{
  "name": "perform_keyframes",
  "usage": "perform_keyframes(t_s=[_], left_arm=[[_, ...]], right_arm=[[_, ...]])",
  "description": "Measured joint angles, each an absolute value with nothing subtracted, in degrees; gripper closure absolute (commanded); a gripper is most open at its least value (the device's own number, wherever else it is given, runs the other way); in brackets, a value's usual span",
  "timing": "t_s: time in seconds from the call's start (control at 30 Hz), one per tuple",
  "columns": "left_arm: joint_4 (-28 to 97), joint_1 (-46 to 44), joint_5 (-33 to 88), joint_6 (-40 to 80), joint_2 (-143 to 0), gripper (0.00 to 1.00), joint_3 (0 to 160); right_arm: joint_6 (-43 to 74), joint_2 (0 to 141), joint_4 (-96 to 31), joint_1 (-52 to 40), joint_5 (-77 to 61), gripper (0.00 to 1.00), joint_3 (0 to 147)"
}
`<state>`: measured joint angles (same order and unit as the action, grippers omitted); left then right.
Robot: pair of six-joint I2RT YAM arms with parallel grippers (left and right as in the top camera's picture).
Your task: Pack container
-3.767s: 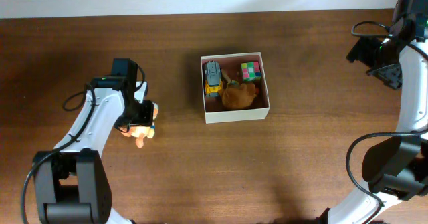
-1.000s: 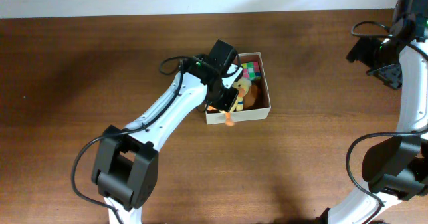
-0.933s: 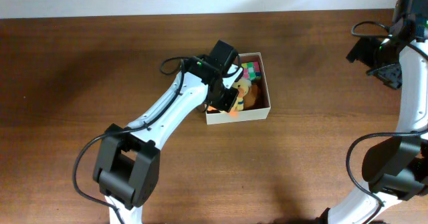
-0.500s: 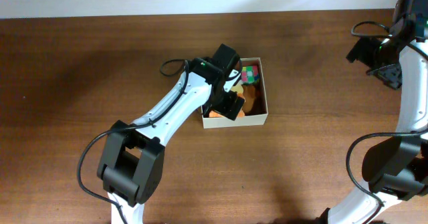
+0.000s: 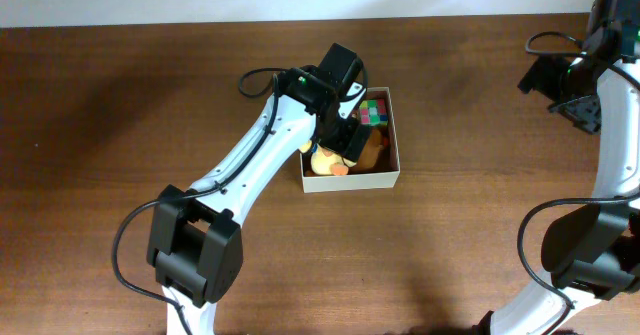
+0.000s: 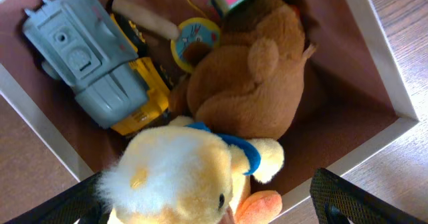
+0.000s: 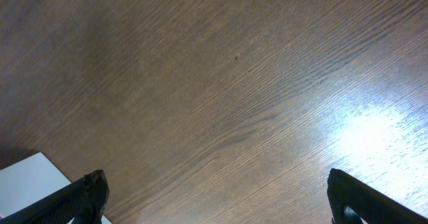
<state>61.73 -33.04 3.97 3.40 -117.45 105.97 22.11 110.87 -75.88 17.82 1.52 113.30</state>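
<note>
Cardboard container (image 5: 352, 182) (square) opens upward; walls roughly parallel to table (image 5: 100, 175) edges.

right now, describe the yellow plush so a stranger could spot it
Find the square cardboard container mid-table. In its near left corner lies the yellow plush, beside a brown plush and a grey-and-yellow truck. It alone is pale and fluffy, with a blue collar and an orange foot.

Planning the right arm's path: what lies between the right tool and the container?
Only bare wooden table lies between the right tool and the container, as the overhead view shows.
</note>
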Motion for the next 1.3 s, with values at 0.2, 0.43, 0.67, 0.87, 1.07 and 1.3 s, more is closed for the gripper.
perform_keyframes(t_s=[0.2,0.43,0.67,0.87,1.07,1.3], left_arm=[[65.0,-33.0,3.3,3.6,-117.6,0.9,107.4],[68.3,-33.0,3.2,3.7,-117.6,0.98,112.1],[70.6,-33.0,2.3,3.7,-117.6,0.96,112.2],[71.9,-33.0,1.7,3.7,-117.6,0.92,112.2],[72.8,-33.0,1.5,3.7,-117.6,0.92,112.2],[72.9,-33.0,1.4,3.7,-117.7,0.96,112.2]], right_arm=[[22.1,110.9,-75.9,17.8,1.5,0.01,113.3],[22.1,110.9,-75.9,17.8,1.5,0.01,113.3],[22.1,110.8,-75.9,17.8,1.5,0.01,113.3],[22.1,110.9,-75.9,17.8,1.5,0.01,113.3],[22.1,110.9,-75.9,17.8,1.5,0.01,113.3],[22.1,110.8,-75.9,17.8,1.5,0.01,113.3]])
